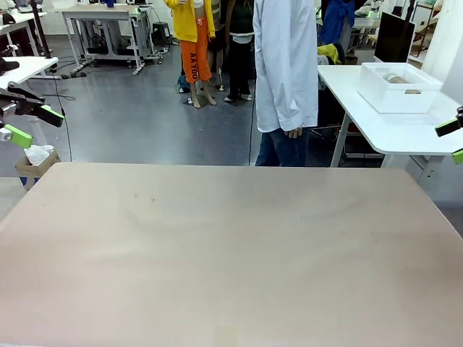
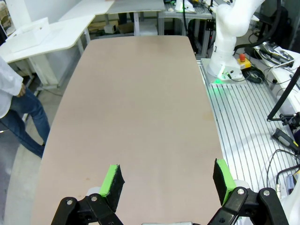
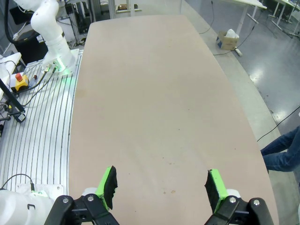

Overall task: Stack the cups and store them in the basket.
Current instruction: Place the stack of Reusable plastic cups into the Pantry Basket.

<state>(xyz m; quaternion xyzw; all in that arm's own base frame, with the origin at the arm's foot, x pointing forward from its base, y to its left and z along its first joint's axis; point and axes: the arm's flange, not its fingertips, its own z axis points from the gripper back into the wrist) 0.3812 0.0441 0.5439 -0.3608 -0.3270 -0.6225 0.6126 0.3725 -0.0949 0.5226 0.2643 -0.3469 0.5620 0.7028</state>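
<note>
Your left gripper (image 2: 166, 180) and right gripper (image 3: 160, 183) hang spread wide, holding nothing, over the table (image 1: 231, 246); basket (image 1: 400, 88) sits on the side desk.

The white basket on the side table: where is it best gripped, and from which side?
On the basket, probably the lipped rim of the near wall, from above, one finger inside and one outside. It stands upright and open-topped on the side table; its smooth near wall shows a handle slot, and it looks too wide to span.
</note>
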